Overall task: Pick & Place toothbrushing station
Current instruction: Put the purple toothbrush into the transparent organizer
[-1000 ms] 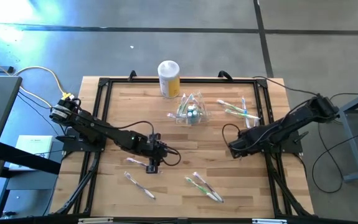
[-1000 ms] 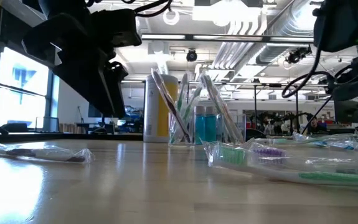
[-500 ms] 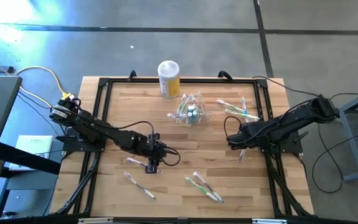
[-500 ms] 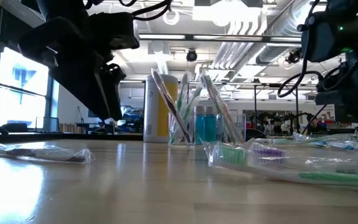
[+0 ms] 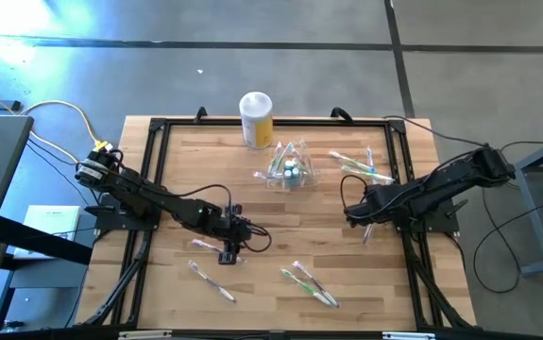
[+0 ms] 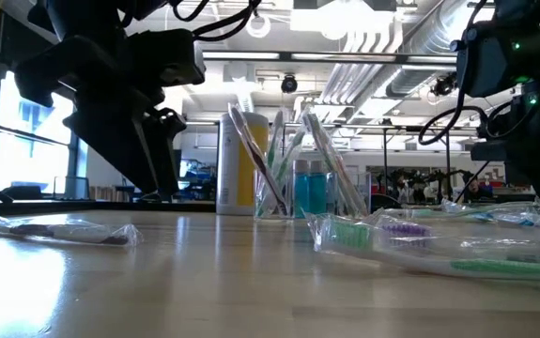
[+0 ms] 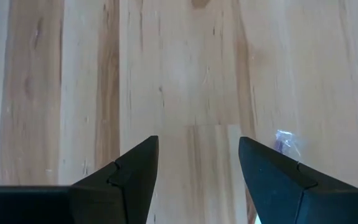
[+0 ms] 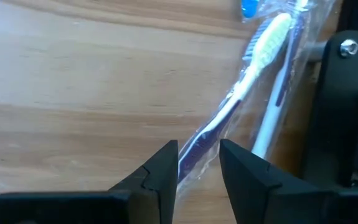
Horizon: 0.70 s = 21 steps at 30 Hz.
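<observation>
The station [image 5: 288,167] stands upright on the table [image 5: 195,165], its long axis vertical and its mouth up, with brushes [image 6: 251,155] fanning out of it. The canister [image 5: 256,119] is just beside it. It sits well ahead of both grippers and between them.

The left gripper [image 5: 230,247] points down at bare wood, jaws apart and empty; a wrapped brush [image 5: 212,280] lies near it.

The right gripper [image 5: 365,227] is low over a wrapped brush [image 8: 228,118], its fingers [image 8: 160,171] part open above the wrapper; they do not hold it yet. More wrapped brushes [image 5: 356,165] lie between it and the station.
</observation>
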Tool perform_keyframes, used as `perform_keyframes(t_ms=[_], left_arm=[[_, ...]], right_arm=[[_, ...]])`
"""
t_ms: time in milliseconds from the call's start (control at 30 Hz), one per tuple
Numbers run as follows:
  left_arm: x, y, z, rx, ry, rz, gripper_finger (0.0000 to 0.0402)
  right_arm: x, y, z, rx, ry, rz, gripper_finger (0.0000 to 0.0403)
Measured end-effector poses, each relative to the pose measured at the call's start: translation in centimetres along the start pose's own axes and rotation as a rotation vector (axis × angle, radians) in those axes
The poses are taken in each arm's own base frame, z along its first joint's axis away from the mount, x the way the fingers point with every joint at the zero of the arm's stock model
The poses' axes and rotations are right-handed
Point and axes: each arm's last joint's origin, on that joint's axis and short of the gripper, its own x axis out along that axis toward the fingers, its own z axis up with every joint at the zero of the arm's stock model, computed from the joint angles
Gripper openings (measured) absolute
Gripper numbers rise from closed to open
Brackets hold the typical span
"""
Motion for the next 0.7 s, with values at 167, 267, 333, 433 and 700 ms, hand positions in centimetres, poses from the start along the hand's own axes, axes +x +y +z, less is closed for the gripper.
perform_keyframes(t_ms=[167, 267, 333, 433, 700], left_arm=[[0.0, 0.0, 0.0, 0.000, 0.001, -0.002, 0.0214], [0.0, 0.0, 0.0, 0.000, 0.002, -0.002, 0.0214], [0.0, 0.0, 0.0, 0.000, 0.002, -0.002, 0.0214], [0.0, 0.0, 0.0, 0.000, 0.001, -0.001, 0.0214], [0.0, 0.0, 0.0, 0.000, 0.001, -0.003, 0.0214]], right_arm=[[0.4, 0.2, -0.1, -0.001, 0.004, -0.031, 0.0110], [1.0, 0.4, -0.3, -0.006, 0.028, -0.081, 0.0110], [1.4, 0.7, -0.4, -0.018, 0.024, -0.109, 0.0110], [2.0, 1.3, -0.5, -0.054, 0.022, -0.118, 0.0110], [3.0, 2.1, -0.6, -0.214, -0.004, -0.143, 0.0109]])
